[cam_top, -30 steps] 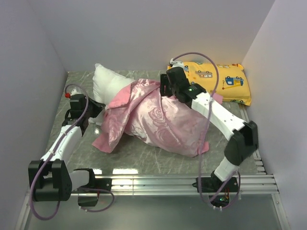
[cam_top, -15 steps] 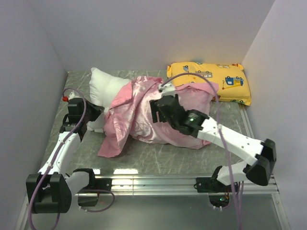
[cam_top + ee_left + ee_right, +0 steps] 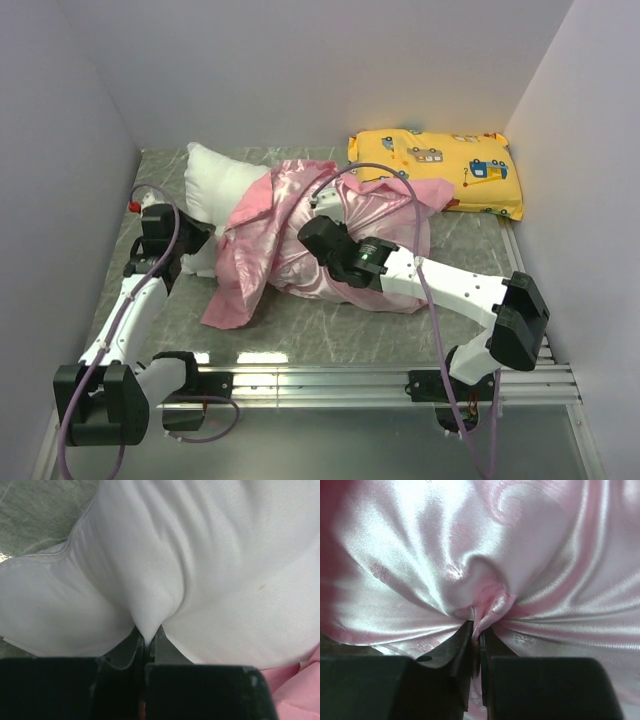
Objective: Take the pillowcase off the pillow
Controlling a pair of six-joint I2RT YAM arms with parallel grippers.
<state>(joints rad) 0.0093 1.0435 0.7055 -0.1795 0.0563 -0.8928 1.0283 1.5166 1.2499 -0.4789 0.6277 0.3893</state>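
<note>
Pink pillowcase [image 3: 270,235] lies bunched in the middle of the table [image 3: 330,338], still round most of the pillow [image 3: 215,180]. Only the white left end is out, so most of the stripping remains. Your left gripper [image 3: 148,637] pinches that bare pillow corner; your right gripper [image 3: 476,630] nips a satin fold. A second ago the right one stood wider, back by the yellow pillow [image 3: 440,165] — since come forward and closed

Before our right pincer [image 3: 318,238] the heaped pillowcase [image 3: 275,235], yellow pillow [image 3: 440,170] off to its right, bare table [image 3: 330,335] behind it.
</note>
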